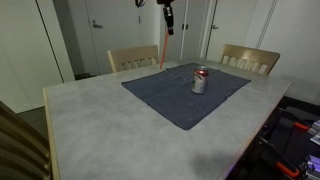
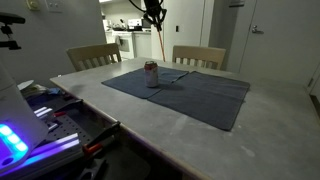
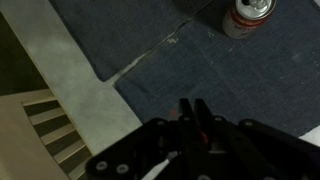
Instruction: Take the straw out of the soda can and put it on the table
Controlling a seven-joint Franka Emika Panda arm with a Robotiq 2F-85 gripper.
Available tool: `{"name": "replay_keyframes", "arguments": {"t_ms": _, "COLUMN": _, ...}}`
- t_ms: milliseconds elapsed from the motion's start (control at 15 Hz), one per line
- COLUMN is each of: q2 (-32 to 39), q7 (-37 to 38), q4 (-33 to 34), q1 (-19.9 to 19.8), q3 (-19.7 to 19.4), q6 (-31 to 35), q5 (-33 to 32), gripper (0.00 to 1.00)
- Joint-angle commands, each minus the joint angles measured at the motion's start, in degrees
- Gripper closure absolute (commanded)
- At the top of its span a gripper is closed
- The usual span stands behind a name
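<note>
one straw (image 1: 164,52) upright in pincer (image 1: 170,29)

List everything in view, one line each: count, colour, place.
straw: one, red, hanging from the gripper, out of the can
soda can: one, silver with red, upright on a mat
mats: two, dark blue, on the table
table: one, light grey speckled
chairs: three, pale wood, two at the far side, one at a near corner
gripper: one, black, raised above the table, shut on the straw
</note>
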Motion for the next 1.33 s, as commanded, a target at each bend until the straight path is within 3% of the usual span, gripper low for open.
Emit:
{"name": "replay_keyframes", "arguments": {"t_ms": 0, "q2": 7.87, "q7": -7.02, "q4": 8.31, "q1": -1.32, "q3": 0.42, "q6": -2.34, "q5": 2.82, "gripper": 0.98}}
{"name": "replay_keyframes", "arguments": {"t_ms": 333, "q2": 15.49, "q7": -11.78, "q4": 15.23, "q1": -1.07, "q3": 0.37, "q6": -7.02, "q5": 5.39, "gripper": 0.98}}
{"name": "replay_keyframes", "arguments": {"t_ms": 933, "q2": 19.95, "q7": -14.41, "q4": 23.76, "q1": 0.82, "q3": 0.46, "q6": -17.06, "q5": 5.72, "gripper": 0.98}}
{"name": "replay_keyframes", "arguments": {"t_ms": 1000, "q2": 20.20, "q7": -14.27, "q4": 24.28, "q1": 1.04, "q3": 0.47, "q6": -18.27, "q5": 5.89, "gripper": 0.66}}
{"name": "replay_keyframes", "arguments": {"t_ms": 1133, "q2": 20.37, "q7": -13.87, "q4": 24.70, "q1": 1.27, "q3": 0.62, "q6": -20.84, "q5": 6.62, "gripper": 0.59}}
{"name": "replay_keyframes", "arguments": {"t_ms": 1267, "q2": 19.90, "q7": -13.13, "q4": 24.07, "q1": 1.32, "q3": 0.80, "q6": -22.85, "q5": 7.64, "gripper": 0.45}}
